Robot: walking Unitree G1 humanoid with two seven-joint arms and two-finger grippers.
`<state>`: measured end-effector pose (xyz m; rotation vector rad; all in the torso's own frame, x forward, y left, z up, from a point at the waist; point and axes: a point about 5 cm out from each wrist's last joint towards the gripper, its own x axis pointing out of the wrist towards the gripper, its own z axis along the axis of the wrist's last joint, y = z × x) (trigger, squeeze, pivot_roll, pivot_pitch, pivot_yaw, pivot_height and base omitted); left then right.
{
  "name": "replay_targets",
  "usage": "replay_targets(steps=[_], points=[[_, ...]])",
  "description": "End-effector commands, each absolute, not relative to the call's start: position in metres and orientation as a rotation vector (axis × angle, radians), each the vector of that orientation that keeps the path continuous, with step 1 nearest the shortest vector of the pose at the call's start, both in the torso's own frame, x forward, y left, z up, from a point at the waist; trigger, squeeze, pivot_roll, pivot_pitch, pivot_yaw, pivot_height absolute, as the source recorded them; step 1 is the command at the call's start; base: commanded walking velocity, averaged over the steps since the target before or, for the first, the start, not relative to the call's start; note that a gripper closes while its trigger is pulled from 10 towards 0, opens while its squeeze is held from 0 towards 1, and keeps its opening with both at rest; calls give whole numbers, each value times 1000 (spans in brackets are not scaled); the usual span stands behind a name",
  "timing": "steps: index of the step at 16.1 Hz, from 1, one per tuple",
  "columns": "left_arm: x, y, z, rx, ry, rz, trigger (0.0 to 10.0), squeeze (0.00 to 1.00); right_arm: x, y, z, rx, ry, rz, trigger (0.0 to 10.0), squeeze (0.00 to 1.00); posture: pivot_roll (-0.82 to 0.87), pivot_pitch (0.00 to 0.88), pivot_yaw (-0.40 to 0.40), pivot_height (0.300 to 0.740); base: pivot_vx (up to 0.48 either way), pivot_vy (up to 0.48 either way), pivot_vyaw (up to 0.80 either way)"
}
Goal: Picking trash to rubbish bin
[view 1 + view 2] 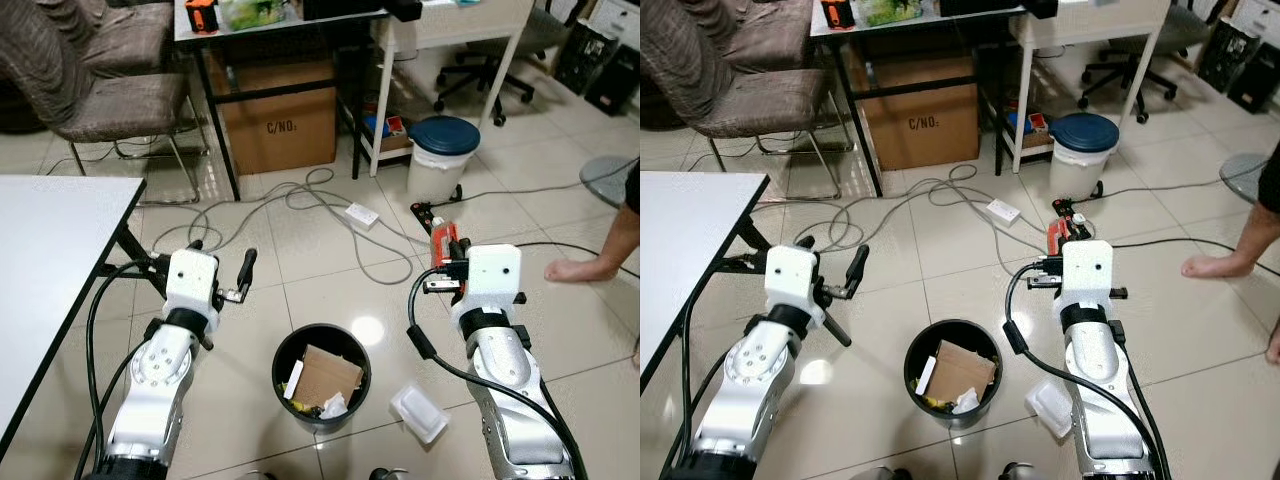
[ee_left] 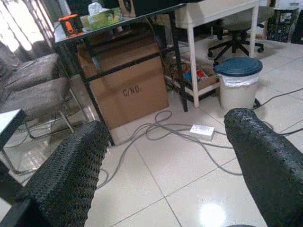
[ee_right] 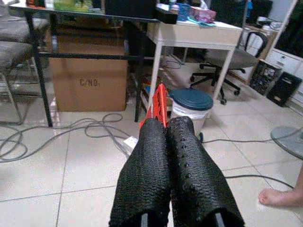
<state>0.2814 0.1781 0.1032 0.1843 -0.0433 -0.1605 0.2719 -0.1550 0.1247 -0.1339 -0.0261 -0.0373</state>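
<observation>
A black rubbish bin (image 1: 281,356) stands on the tiled floor between my two arms, with cardboard (image 1: 325,377) and scraps inside. My right gripper (image 1: 447,266) is held over the floor to the right of and beyond the bin, shut on a thin red wrapper (image 1: 443,243). The wrapper (image 3: 159,100) sticks out past the fingertips in the right wrist view. My left gripper (image 1: 222,256) hovers left of the bin, open, with nothing between its fingers (image 2: 71,175). A clear plastic container (image 1: 419,412) lies on the floor just right of the bin.
A white table (image 1: 50,260) fills the left side. Grey cables and a white power strip (image 1: 362,214) cross the floor ahead. Beyond are a cardboard box (image 1: 280,125), a blue-lidded white bin (image 1: 443,135), desks and chairs. A person's bare foot (image 1: 585,268) is at the right.
</observation>
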Motion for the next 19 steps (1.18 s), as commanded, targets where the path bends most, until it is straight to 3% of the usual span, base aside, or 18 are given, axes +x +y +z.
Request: replay_targets(steps=[1, 10, 16, 19], points=[[280, 178, 106, 187, -56, -148, 10000, 0, 270, -154, 122, -135, -18, -26, 10000, 0, 26, 89, 31, 740, 0, 0, 0], [286, 149, 98, 170, -27, -297, 10000, 0, 237, -176, 118, -141, -7, -145, 10000, 0, -144, 96, 81, 740, 0, 0, 0], [279, 181, 75, 189, 21, -184, 10000, 0, 233, -163, 114, -149, 27, -21, 10000, 0, -99, 71, 43, 740, 0, 0, 0], [272, 181, 72, 208, 29, -197, 10000, 0, 238, -167, 112, -189, 27, 27, 10000, 0, -73, 65, 50, 740, 0, 0, 0]])
